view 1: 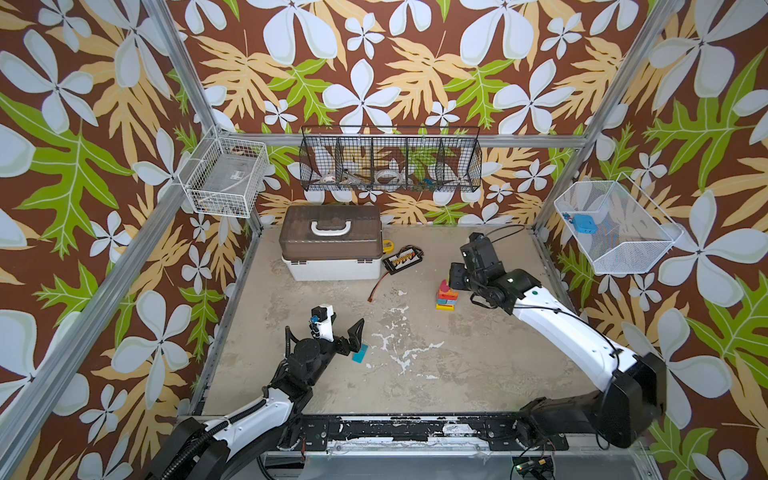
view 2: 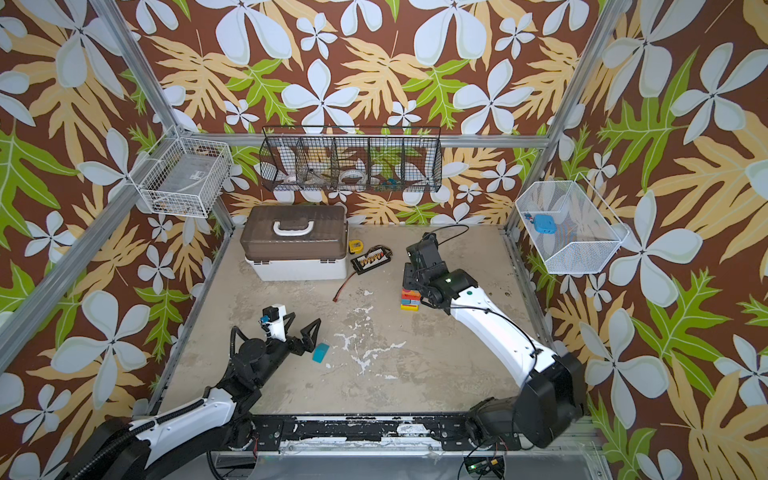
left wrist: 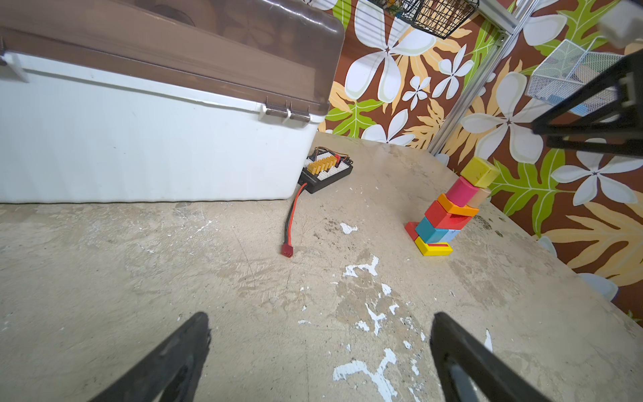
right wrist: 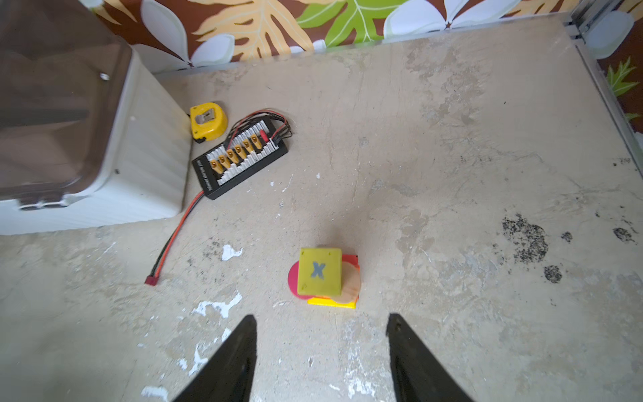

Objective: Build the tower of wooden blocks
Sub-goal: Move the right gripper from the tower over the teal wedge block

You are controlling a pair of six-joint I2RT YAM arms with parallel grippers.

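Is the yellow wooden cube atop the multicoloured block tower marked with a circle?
No, the yellow wooden cube shows a grey X on its top face.

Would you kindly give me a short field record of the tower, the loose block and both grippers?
tower: standing, yellow cube marked X on top
loose block: teal block, on the table near the left gripper
left gripper: open, empty
right gripper: open, empty, above the tower
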